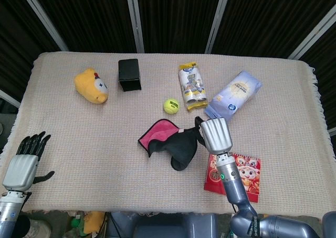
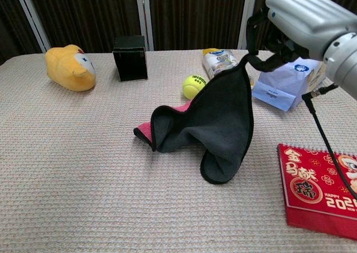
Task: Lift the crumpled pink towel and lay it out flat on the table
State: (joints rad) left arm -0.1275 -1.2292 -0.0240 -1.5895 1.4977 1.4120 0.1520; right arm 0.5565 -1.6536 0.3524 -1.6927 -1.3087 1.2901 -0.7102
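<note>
Your right hand (image 2: 304, 19) pinches one corner of the pink towel (image 2: 215, 119) and holds it up above the table (image 2: 83, 169) — the grey underside hangs down facing the chest camera, while the towel's lower folds rest on the table near the middle, with the pink face showing in the head view. Your left hand (image 1: 23, 162) sits at the near left edge of the table, fingers straight and holding nothing — well apart from the towel. A tennis ball (image 2: 193, 87) lies just behind the towel, and a red calendar (image 2: 318, 189) lies to its right.
</note>
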